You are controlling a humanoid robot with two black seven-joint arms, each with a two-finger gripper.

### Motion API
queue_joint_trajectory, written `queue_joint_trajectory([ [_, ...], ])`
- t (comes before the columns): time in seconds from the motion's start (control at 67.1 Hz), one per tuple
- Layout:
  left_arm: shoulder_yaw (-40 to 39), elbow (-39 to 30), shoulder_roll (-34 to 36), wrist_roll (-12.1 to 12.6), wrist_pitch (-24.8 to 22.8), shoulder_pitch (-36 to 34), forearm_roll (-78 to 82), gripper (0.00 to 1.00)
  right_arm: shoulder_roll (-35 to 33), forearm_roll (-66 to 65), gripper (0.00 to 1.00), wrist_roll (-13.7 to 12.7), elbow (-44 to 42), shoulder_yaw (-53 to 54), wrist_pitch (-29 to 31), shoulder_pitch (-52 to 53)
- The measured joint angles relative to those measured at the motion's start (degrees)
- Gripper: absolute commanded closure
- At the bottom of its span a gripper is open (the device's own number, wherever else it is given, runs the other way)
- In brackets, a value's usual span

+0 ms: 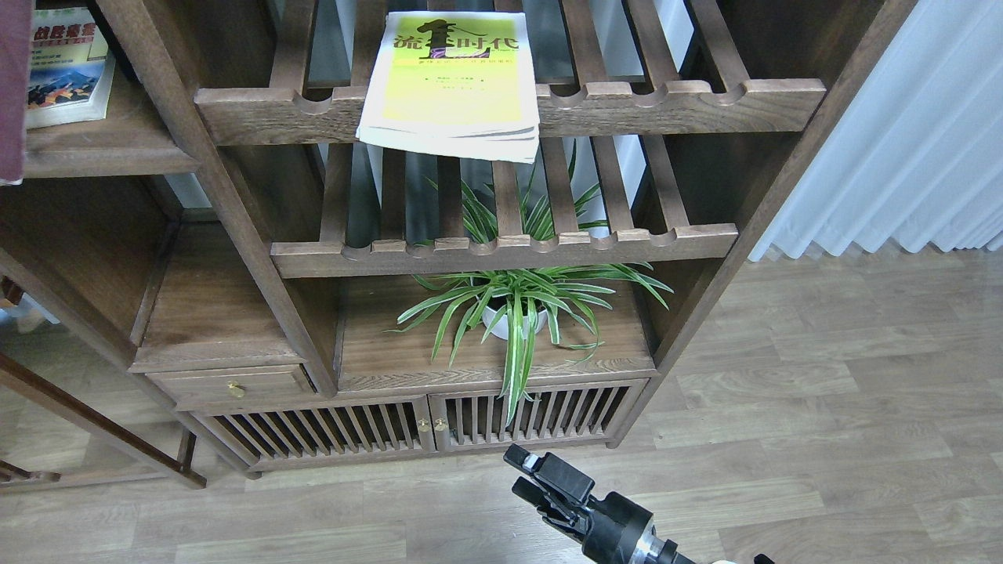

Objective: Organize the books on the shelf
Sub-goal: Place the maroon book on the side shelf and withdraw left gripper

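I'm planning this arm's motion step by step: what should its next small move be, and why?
Probably keep the right tool still while the left arm puts the dark red book on the left shelf. The yellow-green book lies flat on a slatted rack, overhanging its front rail, while the tool hangs well above the floor, holding nothing.

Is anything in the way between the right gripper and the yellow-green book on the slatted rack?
Nothing visible blocks it. The right gripper sits well above the floor, empty, in front of the cabinet. The yellow-green book overhangs the top rack's front rail. The plant and the lower rack sit further back.
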Motion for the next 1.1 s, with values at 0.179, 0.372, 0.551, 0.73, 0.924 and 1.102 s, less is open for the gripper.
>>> queue_joint_trajectory([
  [0.179,0.0,4.4,-3.5,0.0,0.0,-3.0,1.1,1.00,0.0,0.0,0.00,0.0,0.0,0.1,0.0,0.0],
  [0.372,1.5,9.9,-8.1,0.0,0.0,-6.2,1.3,1.00,0.0,-0.1,0.00,0.0,0.0,0.1,0.0,-0.1],
  [0.551,2.2,13.0,-11.7,0.0,0.0,-9.1,1.3,0.99,0.0,-0.1,0.00,0.0,0.0,0.1,0.0,-0.2],
  [0.73,2.3,18.4,-16.2,0.0,0.0,-13.2,1.3,0.99,0.0,-0.1,0.00,0.0,-0.1,0.1,0.0,-0.5],
  [0.924,2.5,22.1,-19.0,0.0,0.0,-16.0,1.4,0.98,0.0,-0.1,0.00,0.0,-0.1,0.1,0.0,-0.5],
  [1.102,2.5,22.9,-19.3,0.0,0.0,-16.4,1.4,0.85,0.0,-0.1,0.00,0.0,-0.1,0.1,0.0,-0.5],
])
